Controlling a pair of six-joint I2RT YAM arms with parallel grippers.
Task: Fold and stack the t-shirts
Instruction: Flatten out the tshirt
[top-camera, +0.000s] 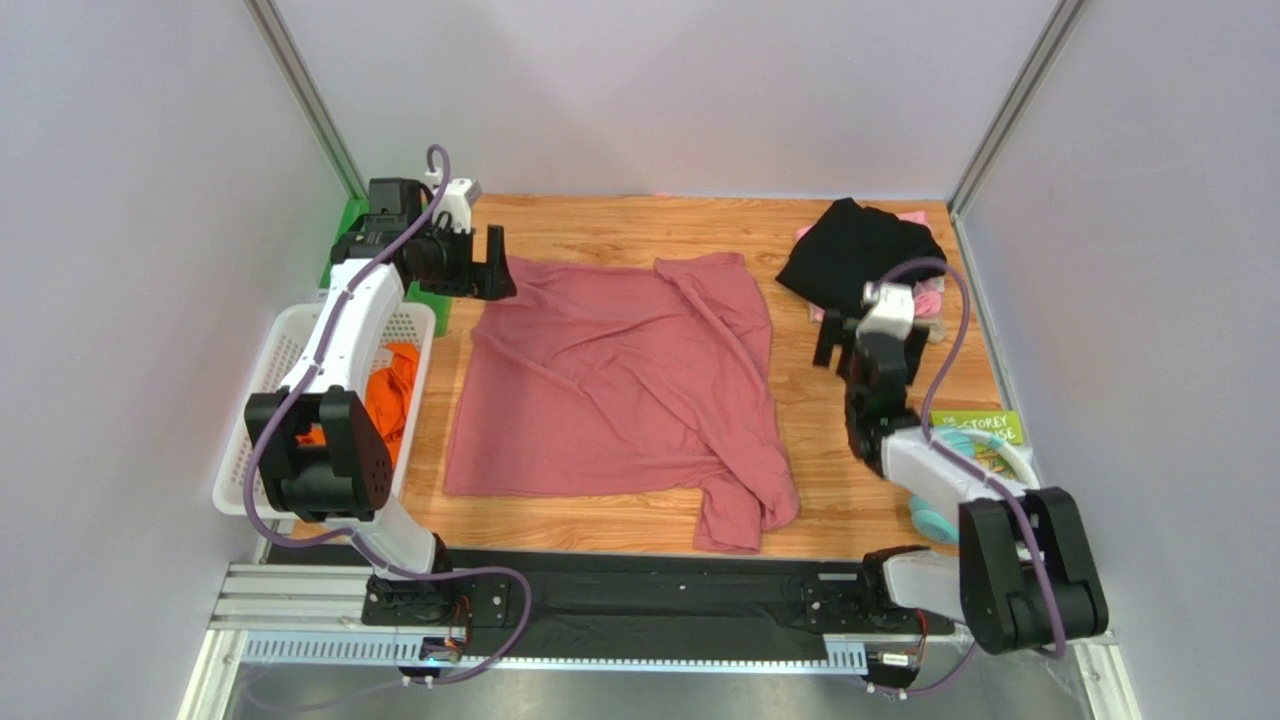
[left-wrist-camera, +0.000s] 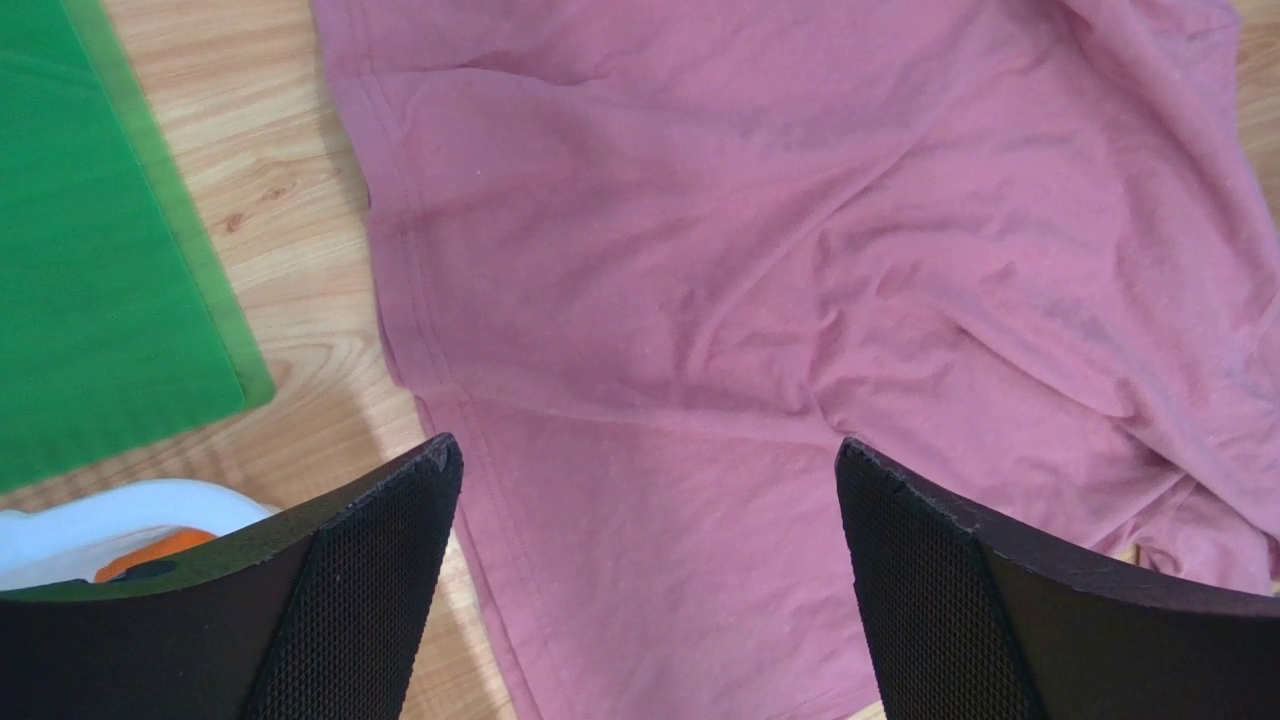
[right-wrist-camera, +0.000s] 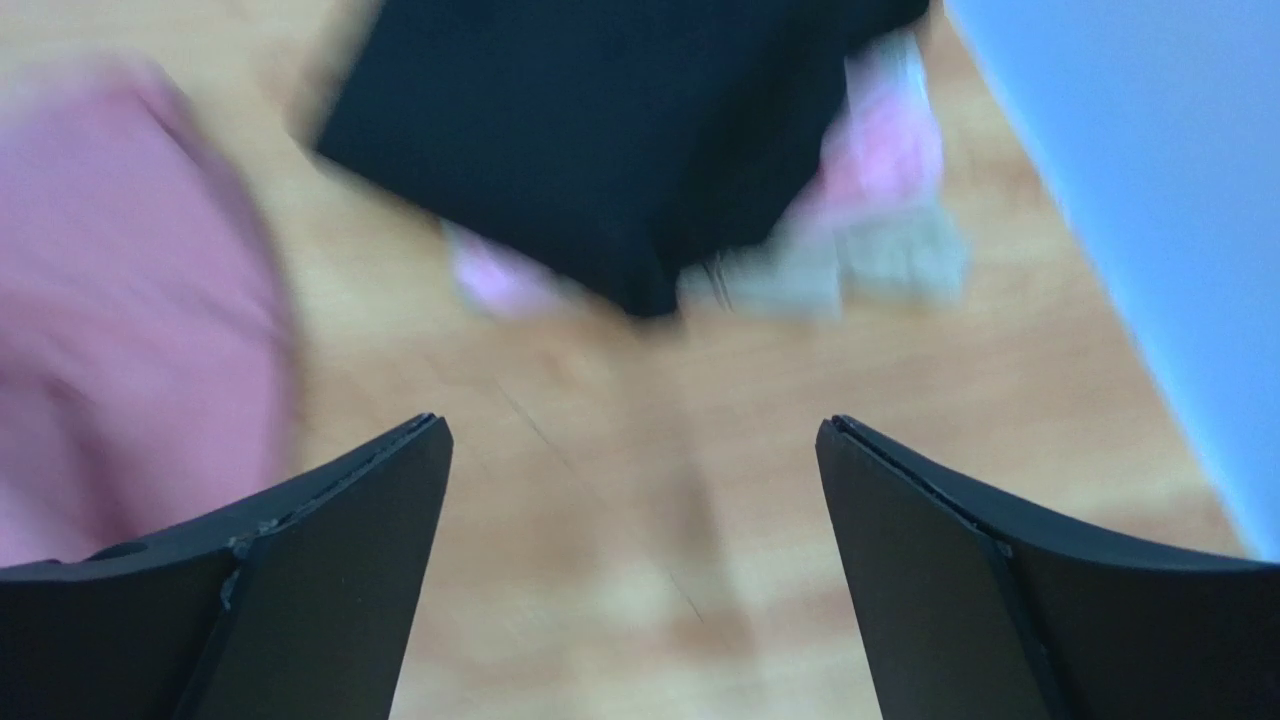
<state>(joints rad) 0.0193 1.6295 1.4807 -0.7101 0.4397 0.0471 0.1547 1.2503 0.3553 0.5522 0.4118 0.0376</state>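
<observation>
In the top view the dusty-rose shirt (top-camera: 616, 383) is lying spread over the middle of the wooden table (top-camera: 631, 222). It is wrinkled, with one sleeve bunching near its upper right and another trailing off its lower right corner.

The left gripper (top-camera: 492, 267) is hanging at the shirt's upper left corner, its jaws standing wide apart and holding nothing. In the left wrist view its fingers (left-wrist-camera: 361, 585) are framing the shirt's left edge from above. They are not touching the cloth. A green board (left-wrist-camera: 90, 255) is filling the upper left of that view.

At the left of the top view a white basket (top-camera: 286, 353) is sitting on the table with the orange shirt (top-camera: 394, 393) crumpled inside it.

In the upper right corner of the table the black shirt (top-camera: 860, 255) is lying on top of the pale pink shirt (top-camera: 927, 300), which is peeking out along its lower right side. The right gripper (top-camera: 845, 342) is hovering just below the black shirt, between it and the right edge of the dusty-rose shirt. Its jaws are spread wide and are empty.

The right wrist view is blurred, showing bare wood between the fingers and the black cloth at the top of the frame. A green book (top-camera: 977, 431) is lying at the right edge of the table, beside the right arm.
</observation>
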